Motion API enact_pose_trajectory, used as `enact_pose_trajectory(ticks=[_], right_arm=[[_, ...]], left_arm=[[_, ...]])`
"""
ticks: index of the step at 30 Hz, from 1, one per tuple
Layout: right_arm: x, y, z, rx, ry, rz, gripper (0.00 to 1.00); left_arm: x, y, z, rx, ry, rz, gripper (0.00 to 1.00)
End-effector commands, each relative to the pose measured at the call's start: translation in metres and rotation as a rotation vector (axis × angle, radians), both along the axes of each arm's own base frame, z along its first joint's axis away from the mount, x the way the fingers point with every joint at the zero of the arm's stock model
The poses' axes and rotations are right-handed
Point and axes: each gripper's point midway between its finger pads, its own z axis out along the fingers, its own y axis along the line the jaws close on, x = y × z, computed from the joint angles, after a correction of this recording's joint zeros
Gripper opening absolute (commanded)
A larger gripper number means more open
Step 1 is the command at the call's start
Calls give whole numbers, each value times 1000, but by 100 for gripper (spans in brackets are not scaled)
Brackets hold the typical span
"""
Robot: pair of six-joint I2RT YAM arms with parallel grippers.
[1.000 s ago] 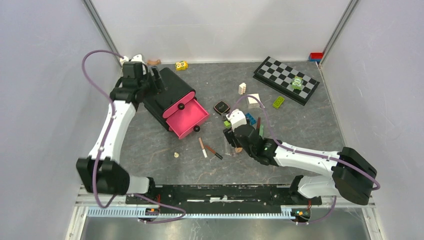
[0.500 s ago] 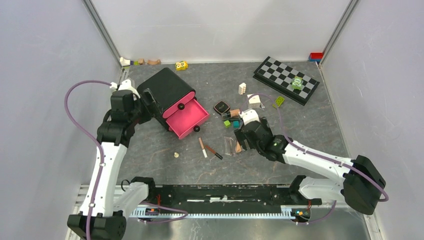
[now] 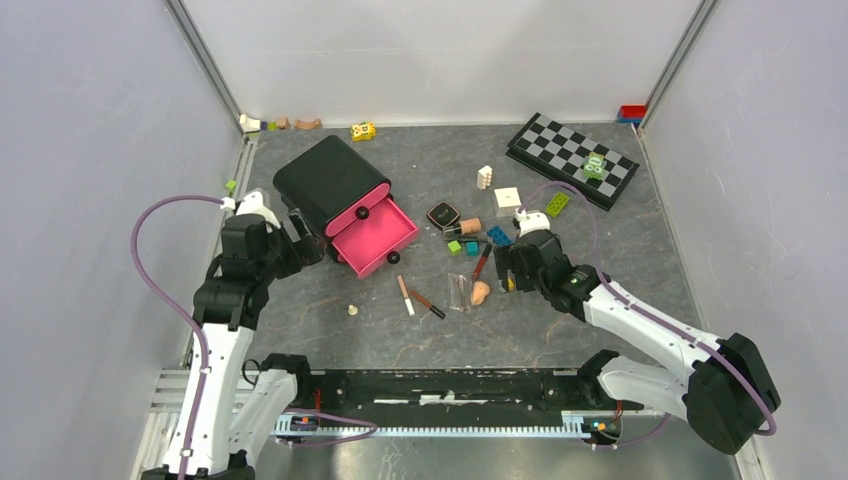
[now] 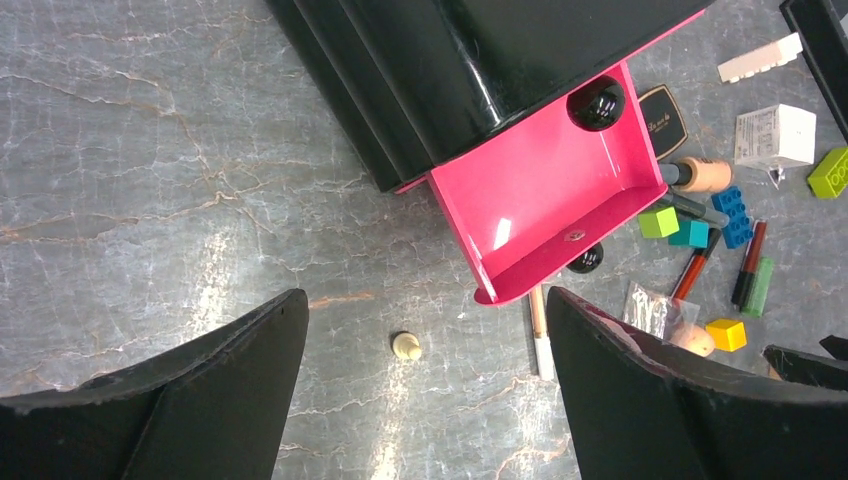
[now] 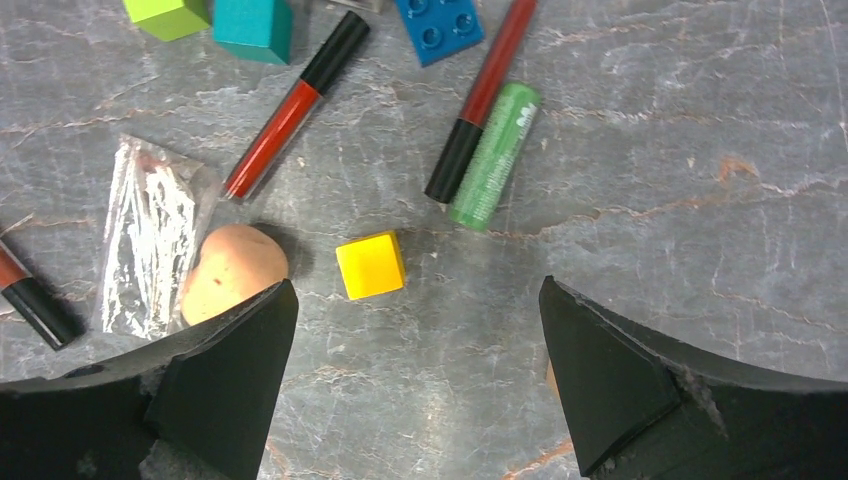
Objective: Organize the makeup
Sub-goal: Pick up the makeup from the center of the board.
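Note:
The black organizer box (image 3: 335,185) stands at the back left with its pink drawer (image 3: 375,237) pulled open and empty (image 4: 545,190). Makeup lies scattered right of it: a black compact (image 3: 442,214), a pencil (image 3: 405,295), a peach sponge (image 3: 480,293) (image 5: 232,270), a red gloss tube (image 5: 290,110), a red-and-black tube (image 5: 480,100) and a green tube (image 5: 494,155). My left gripper (image 3: 303,250) (image 4: 425,300) is open and empty, left of the drawer. My right gripper (image 3: 505,277) (image 5: 418,285) is open and empty, above bare table just below a yellow cube (image 5: 371,264).
A chessboard (image 3: 572,158) lies at the back right. A white cube (image 3: 507,198), a green brick (image 3: 557,203), a blue brick (image 5: 438,25) and a teal cube (image 5: 252,25) lie among the makeup. A clear packet (image 5: 150,245) is beside the sponge. A small cream piece (image 4: 405,346) lies near the drawer.
My left arm has drawn back from the top of the black box to its near left side. My right gripper has moved right, off the packet and sponge.

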Motion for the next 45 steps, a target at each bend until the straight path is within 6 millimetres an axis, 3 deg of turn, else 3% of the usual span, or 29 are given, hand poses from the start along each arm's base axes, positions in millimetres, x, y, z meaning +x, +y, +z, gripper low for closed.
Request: enact_pose_trajectory(ticks=[1,11,31,41,45], right_arm=[[6,-6,16,29,-31,-66,98],[6,-22,28,14,-93,-129,98],[-3,-20,13,19,-31,-118,98],[-2,-25,16,25,-37,-174,98],[1,-17,21,33,-45,-125,98]], left_arm=[[4,-9,1,-9,-36,-61,95],[7,-18,-2,-19,-40,-102,95],[7,-17,-1,-17,-49,-96,96],[8,-17,-5,-16,-33,-98,97],[8,-17,-6,-15,-30,-97,97]])
